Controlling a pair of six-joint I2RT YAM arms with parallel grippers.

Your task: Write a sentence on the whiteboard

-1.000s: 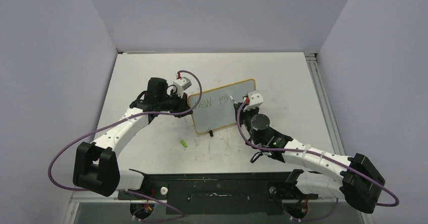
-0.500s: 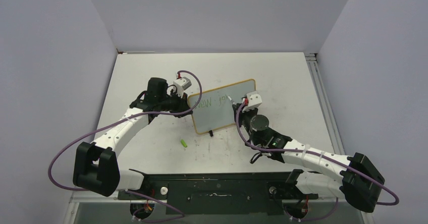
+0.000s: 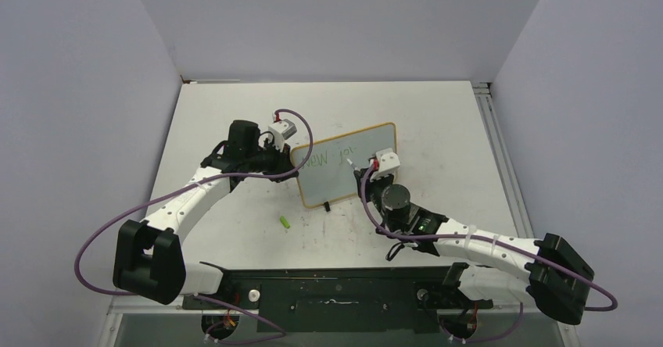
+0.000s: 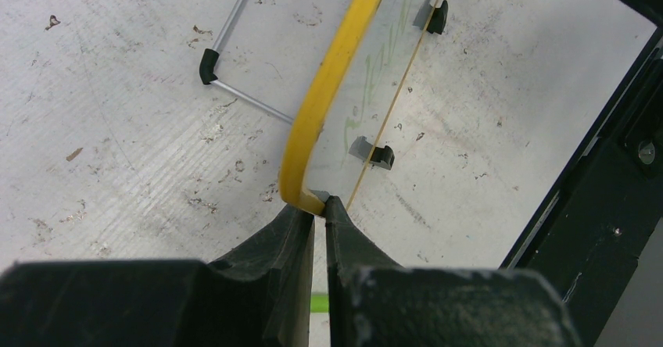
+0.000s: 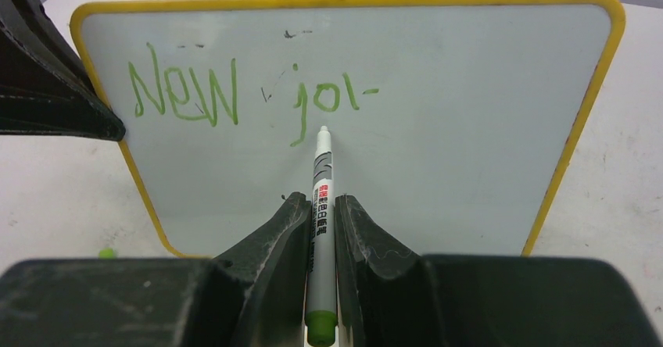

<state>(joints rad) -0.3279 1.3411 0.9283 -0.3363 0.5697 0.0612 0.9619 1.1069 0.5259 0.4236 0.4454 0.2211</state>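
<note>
Right claw (image 5: pixel 320 200) clenches marker (image 5: pixel 322 163) below the sentence (image 5: pixel 188 97); left claw (image 4: pixel 318 208) clamps the whiteboard (image 5: pixel 438 128).

The whiteboard (image 5: pixel 430 144) is showing a smooth, glossy face in a yellow plastic-looking frame (image 5: pixel 344 1), while the matt tabletop (image 4: pixel 117 128) is looking scuffed and speckled.

Setting: robotics lab bench cell. Plain pale grey partition walls (image 3: pixel 336 19) are closing in a white table (image 3: pixel 438 105) at the back and on both sides, its surface showing scuffs and specks in the wrist views. A left arm (image 3: pixel 195 194) and a right arm (image 3: pixel 477 241), white and black, are standing on a black base plate (image 3: pixel 336 288) at the near edge. Purple cables (image 3: pixel 129 216) are looping along them. A metal rail (image 3: pixel 500 152) is running down the table's right side.
</note>
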